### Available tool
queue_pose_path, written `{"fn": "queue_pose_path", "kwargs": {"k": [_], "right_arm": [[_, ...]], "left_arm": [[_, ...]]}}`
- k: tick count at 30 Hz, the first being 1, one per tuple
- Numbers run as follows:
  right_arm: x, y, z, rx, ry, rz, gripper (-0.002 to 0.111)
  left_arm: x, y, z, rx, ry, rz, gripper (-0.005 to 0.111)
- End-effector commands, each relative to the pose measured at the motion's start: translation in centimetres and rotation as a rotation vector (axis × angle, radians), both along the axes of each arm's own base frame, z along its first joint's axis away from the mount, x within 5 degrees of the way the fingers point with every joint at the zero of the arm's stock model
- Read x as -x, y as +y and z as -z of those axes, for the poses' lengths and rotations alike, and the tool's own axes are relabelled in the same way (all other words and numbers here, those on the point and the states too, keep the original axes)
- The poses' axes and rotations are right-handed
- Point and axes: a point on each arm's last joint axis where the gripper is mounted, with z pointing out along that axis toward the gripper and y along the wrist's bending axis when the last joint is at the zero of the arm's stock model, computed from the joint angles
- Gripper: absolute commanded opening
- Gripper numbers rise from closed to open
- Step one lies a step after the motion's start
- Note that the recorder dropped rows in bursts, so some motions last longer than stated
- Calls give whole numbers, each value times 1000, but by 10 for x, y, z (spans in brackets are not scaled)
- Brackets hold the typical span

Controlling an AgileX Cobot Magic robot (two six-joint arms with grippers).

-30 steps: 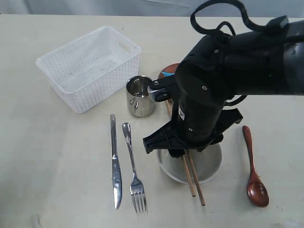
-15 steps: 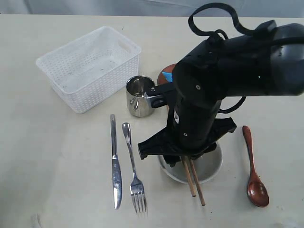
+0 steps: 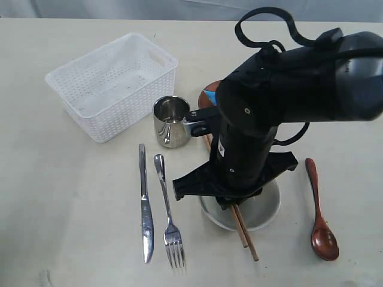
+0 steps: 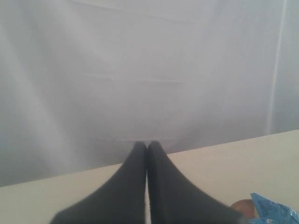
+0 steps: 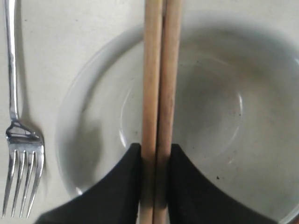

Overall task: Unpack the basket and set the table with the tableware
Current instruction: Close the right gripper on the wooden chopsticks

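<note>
Clamping the right gripper (image 5: 155,148) on the two chopsticks (image 5: 159,70), pressed side by side and running across the off-white bowl (image 5: 224,93) on the table (image 3: 72,197). Holding the left gripper (image 4: 146,147) pinched fully together. Sitting well apart from the white basket (image 3: 119,119), fork (image 5: 14,93) just beside the bowl.

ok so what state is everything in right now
basket, upright, empty
cup, upright, looks empty
knife, lying flat
fork, lying flat, beside the knife
spoon, lying flat, hollow up
bowl, upright, empty
chopsticks, side by side across the bowl, pinched by the right claw
right claw, shut on the chopsticks
left claw, shut, holding nothing
</note>
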Motion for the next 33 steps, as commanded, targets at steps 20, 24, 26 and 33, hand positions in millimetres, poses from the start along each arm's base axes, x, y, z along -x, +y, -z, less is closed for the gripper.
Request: {"fn": "queue_pose_path", "kwargs": {"k": [20, 24, 26, 33], "right_arm": [[1, -7, -3, 64, 21, 269, -1], [0, -5, -4, 37, 5, 310, -1], [-2, -4, -4, 18, -6, 314, 0], [-3, -5, -4, 27, -27, 324, 0]], "left_arm": [[2, -3, 0, 5, -3, 29, 0], [2, -3, 0, 5, -3, 29, 0], [2, -3, 0, 5, -3, 29, 0], [2, -3, 0, 5, -3, 29, 0]]}}
